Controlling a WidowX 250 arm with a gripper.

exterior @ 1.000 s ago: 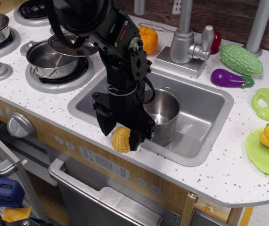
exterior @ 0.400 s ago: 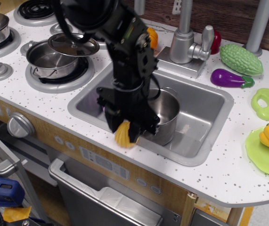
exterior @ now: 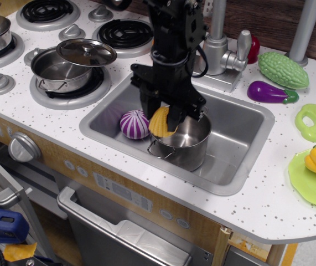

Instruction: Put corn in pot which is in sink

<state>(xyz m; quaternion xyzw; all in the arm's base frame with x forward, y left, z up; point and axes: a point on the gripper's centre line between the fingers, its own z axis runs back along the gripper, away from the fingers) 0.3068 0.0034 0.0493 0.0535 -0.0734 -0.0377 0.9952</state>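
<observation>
The single view, observation.image, shows the black robot gripper point(exterior: 166, 119) closed on the small yellow ribbed toy corn point(exterior: 162, 122), holding it at the left rim of the shiny steel cylindrical pot point(exterior: 182, 143). That pot stands inside the rectangular silver-grey sink point(exterior: 241, 124), sunk in the white speckled counter point(exterior: 268, 205). A second ago the gripper held the corn low by the sink's front rim; since then the arm has lifted it and shifted it back a little, so the corn now hangs partly above the pot's opening. This move also uncovers a purple-and-white striped ball toy point(exterior: 134, 124) lying in the sink just left of the pot. The carry seems nearly finished: what is likely left is a small shift right to centre the corn over the opening, then a release. Dropped now, the corn might clip the rim and fall beside the striped ball.
</observation>
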